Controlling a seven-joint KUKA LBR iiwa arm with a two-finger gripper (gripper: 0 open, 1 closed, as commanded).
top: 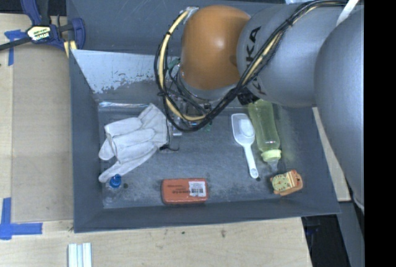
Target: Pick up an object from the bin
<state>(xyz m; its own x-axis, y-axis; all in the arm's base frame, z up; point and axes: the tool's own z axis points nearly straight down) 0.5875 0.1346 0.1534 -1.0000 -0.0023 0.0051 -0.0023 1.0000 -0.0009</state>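
White glove (pixel 133 139) — one, like the white spoon (pixel 245 139) — lay slanting lower-left to upper-right, the gripper (pixel 171 139) at its right edge; grip state unreadable.

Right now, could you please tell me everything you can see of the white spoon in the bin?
The white spoon looks like smooth plastic, with an oval bowl and a thin straight handle. It lies flat on the bin's grey floor, right of centre, bowl towards the back, handle towards the front. A yellow-green bottle lies close on its right in the view; whether they touch I cannot tell.
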